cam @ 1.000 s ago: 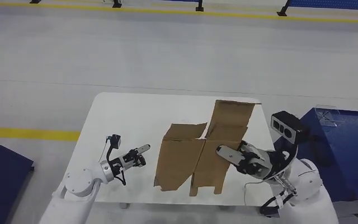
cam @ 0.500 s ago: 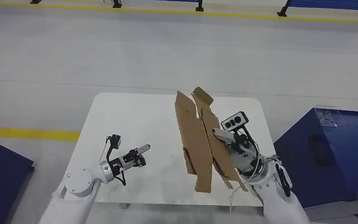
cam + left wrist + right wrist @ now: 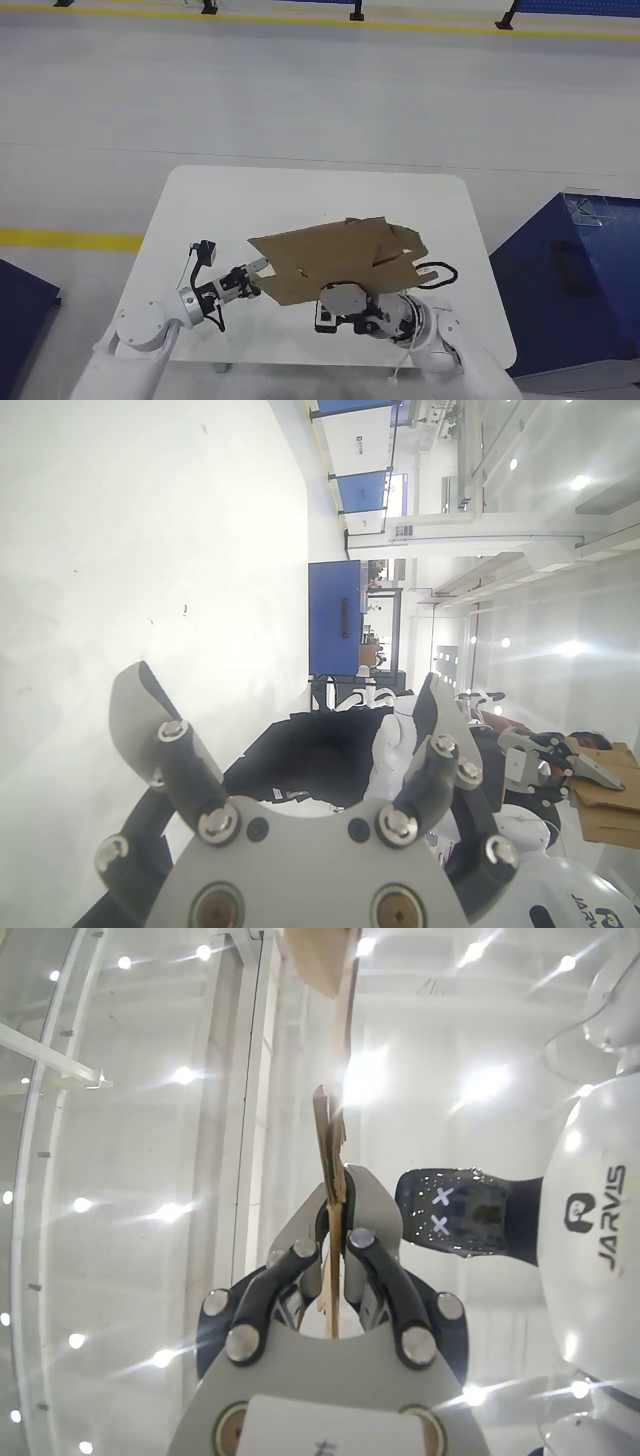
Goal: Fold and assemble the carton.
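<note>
Near edge, 8 o'clock on the table [image 3: 215, 205]: left claw [image 3: 252, 272] sits low over the white top. Its fingers are spread wide with nothing between them. It points toward 3 o'clock.

Near edge, 5 to 6 o'clock: right claw [image 3: 334, 1188] is clamped narrow on a thin edge of the carton [image 3: 330, 255]. The cardboard runs up at a slant out of the jaws.

Centre of table: the carton is lifted and carried by the right arm alone. It lies as a broad brown sheet, steeply tilted, with its long side running from 9 to 3 o'clock. Loose flaps stick out at the 3 o'clock end. The 9 o'clock corner comes just beside the left claw's tips. From above I cannot tell whether the two touch, though the left wrist view shows no cardboard between the fingers.

Far side, past the 3 o'clock edge: a blue cabinet [image 3: 570, 270] stands on the floor.

Progress, as a judgement: early. The carton reads as a collapsed blank, picked up and turned to a steep tilt. No walls are squared open and no flaps are folded in. Left to do: open it into a tube, likely with the left claw taking the free corner, then fold and close the flaps.
</note>
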